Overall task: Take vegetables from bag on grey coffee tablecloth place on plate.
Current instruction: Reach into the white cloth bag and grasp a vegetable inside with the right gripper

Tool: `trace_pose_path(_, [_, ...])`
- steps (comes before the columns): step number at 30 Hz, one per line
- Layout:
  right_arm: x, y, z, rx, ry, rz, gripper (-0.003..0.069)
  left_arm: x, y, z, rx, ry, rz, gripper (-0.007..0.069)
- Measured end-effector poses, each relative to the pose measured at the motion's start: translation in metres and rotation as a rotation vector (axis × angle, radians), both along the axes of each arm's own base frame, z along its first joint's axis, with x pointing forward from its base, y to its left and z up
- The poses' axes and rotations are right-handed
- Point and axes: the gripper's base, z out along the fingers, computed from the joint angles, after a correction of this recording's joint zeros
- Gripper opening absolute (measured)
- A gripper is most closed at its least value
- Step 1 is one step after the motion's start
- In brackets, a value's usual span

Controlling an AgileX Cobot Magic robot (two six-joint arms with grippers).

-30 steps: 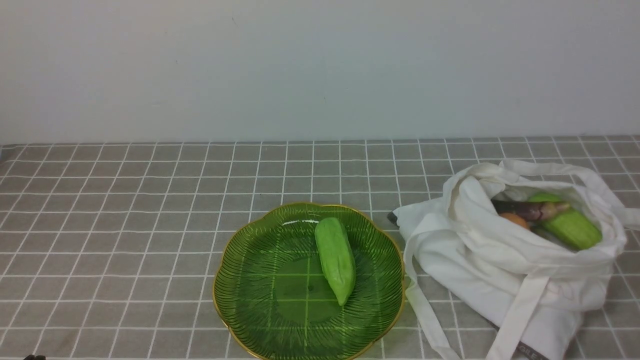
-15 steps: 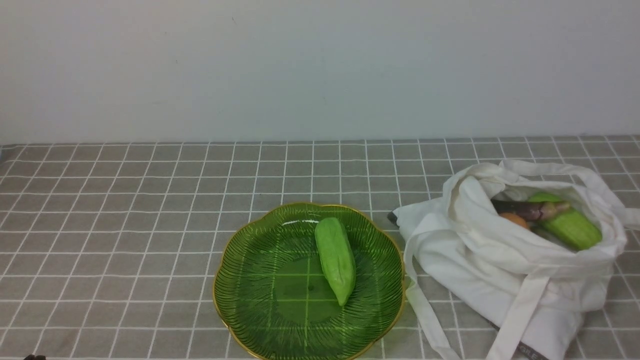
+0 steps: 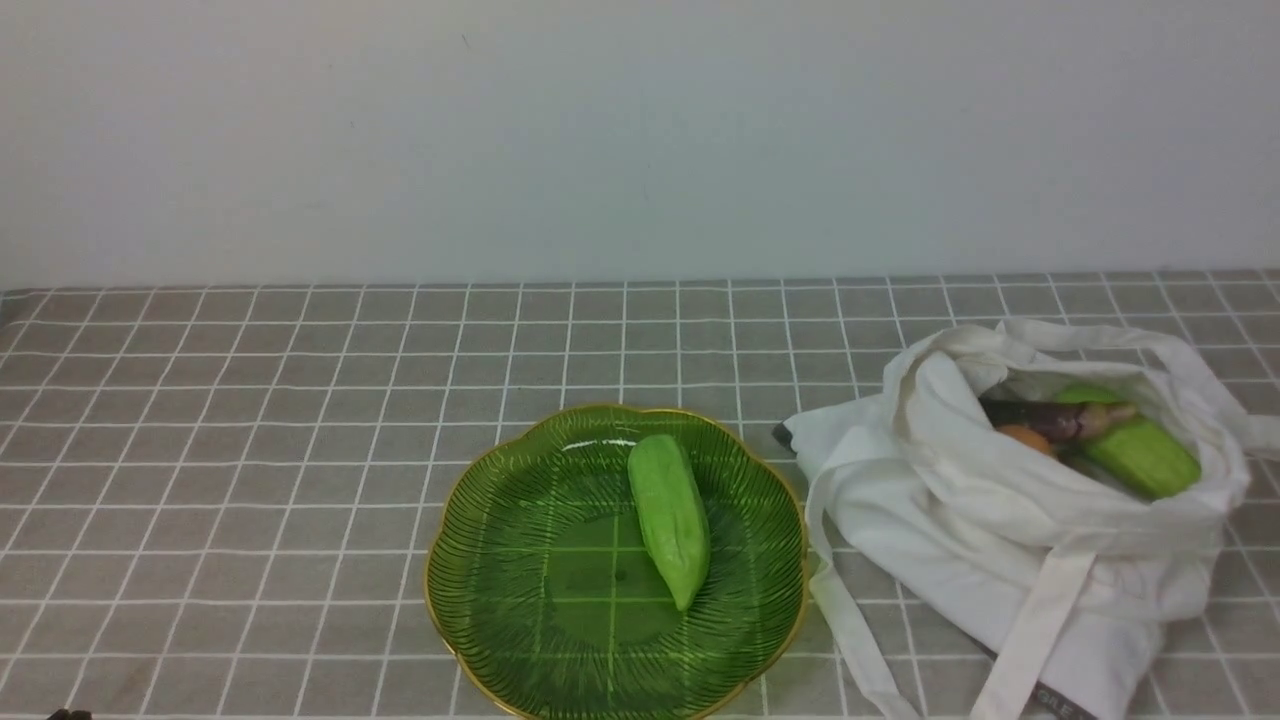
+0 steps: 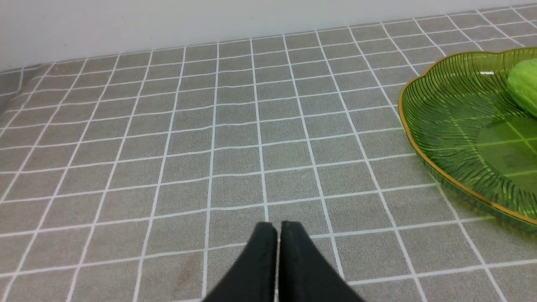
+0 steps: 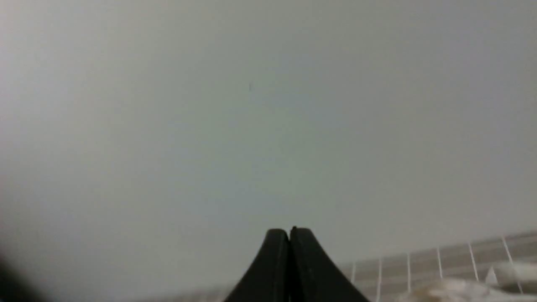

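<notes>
The plate (image 3: 500, 600) sits at the front middle of the tablecloth (image 3: 250, 450); the front view's lower edge cuts off its near rim. A gourd (image 3: 670, 520) lies on it, right of centre, running front to back, its far end near the far rim.

The bag (image 3: 940, 520) slumps just right of the plate with its mouth gaping upward. One strap (image 3: 850, 620) trails along the plate's right rim; whether they touch I cannot tell. In the mouth the eggplant (image 3: 1040, 418) lies crosswise, a second gourd (image 3: 1140, 455) leans against the bag's right lip, and the orange one (image 3: 1025, 438) peeks from under the eggplant. The bag's bottom runs past the lower edge of the front view.

Open cloth stretches left of the plate and behind it up to the wall (image 3: 600, 130).

The left gripper (image 4: 277, 226) hangs low over that open cloth, well apart from the plate's rim, fingers pressed together on nothing. The right gripper (image 5: 289, 231) is likewise closed and empty, raised and facing the wall, with the bag a blur low in its view.
</notes>
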Motion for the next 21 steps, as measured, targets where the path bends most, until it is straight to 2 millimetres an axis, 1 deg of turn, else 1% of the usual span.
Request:
trace_pose_path(1, [0.013, 0.002, 0.002, -0.040, 0.061, 0.025, -0.0011, 0.000, 0.000, 0.000, 0.000, 0.000, 0.000, -0.0005])
trace_pose_path(2, [0.037, 0.005, -0.001, -0.142, 0.218, 0.089, -0.0011, 0.000, 0.000, 0.000, 0.000, 0.000, 0.000, -0.0005])
trace_pose_path(3, [0.053, 0.005, -0.003, -0.180, 0.293, 0.112, -0.0011, 0.000, 0.000, 0.000, 0.000, 0.000, 0.000, -0.0005])
trace_pose_path(4, [0.057, 0.005, -0.006, -0.189, 0.317, 0.118, -0.0011, 0.000, 0.000, 0.000, 0.000, 0.000, 0.000, -0.0005])
trace_pose_path(5, [0.085, 0.004, -0.013, -0.260, 0.446, 0.152, -0.0011, 0.000, 0.000, 0.000, 0.000, 0.000, 0.000, -0.0005])
trace_pose_path(6, [0.104, 0.003, -0.021, -0.300, 0.531, 0.174, -0.0011, 0.000, 0.000, 0.000, 0.000, 0.000, 0.000, -0.0005])
trace_pose_path(9, [0.146, 0.001, -0.041, -0.357, 0.693, 0.215, -0.0010, 0.000, 0.000, 0.000, 0.000, 0.000, 0.000, -0.0005])
trace_pose_path(10, [0.149, 0.001, -0.041, -0.363, 0.705, 0.220, -0.0010, 0.000, 0.000, 0.000, 0.000, 0.000, 0.000, -0.0005])
trace_pose_path(11, [0.161, 0.001, -0.050, -0.366, 0.756, 0.236, -0.0009, 0.000, 0.000, 0.000, 0.000, 0.000, 0.000, -0.0005])
trace_pose_path(12, [0.186, 0.003, -0.068, -0.377, 0.869, 0.283, -0.0006, 0.000, 0.000, 0.000, 0.000, 0.000, 0.000, -0.0005])
trace_pose_path(13, [0.197, 0.004, -0.075, -0.382, 0.906, 0.299, -0.0005, 0.000, 0.000, 0.000, 0.000, 0.000, 0.000, -0.0005])
trace_pose_path(14, [0.199, 0.004, -0.078, -0.388, 0.920, 0.308, -0.0003, 0.000, 0.000, 0.000, 0.000, 0.000, 0.000, -0.0005])
trace_pose_path(15, [0.217, 0.009, -0.092, -0.405, 0.989, 0.341, -0.0001, 0.000, 0.000, 0.000, 0.000, 0.000, 0.000, -0.0005])
trace_pose_path(16, [0.230, 0.013, -0.102, -0.422, 1.025, 0.348, 0.0000, 0.000, 0.000, 0.000, 0.000, 0.000, 0.000, -0.0005])
trace_pose_path(17, [0.231, 0.014, -0.104, -0.429, 1.034, 0.346, 0.0000, 0.000, 0.000, 0.000, 0.000, 0.000, 0.000, -0.0005])
trace_pose_path(18, [0.247, 0.019, -0.116, -0.461, 1.081, 0.314, 0.0000, 0.000, 0.000, 0.000, 0.000, 0.000, 0.000, -0.0005])
trace_pose_path(21, [0.258, 0.019, -0.126, -0.509, 1.137, 0.222, 0.0000, 0.000, 0.000, 0.000, 0.000, 0.000, 0.000, -0.0005])
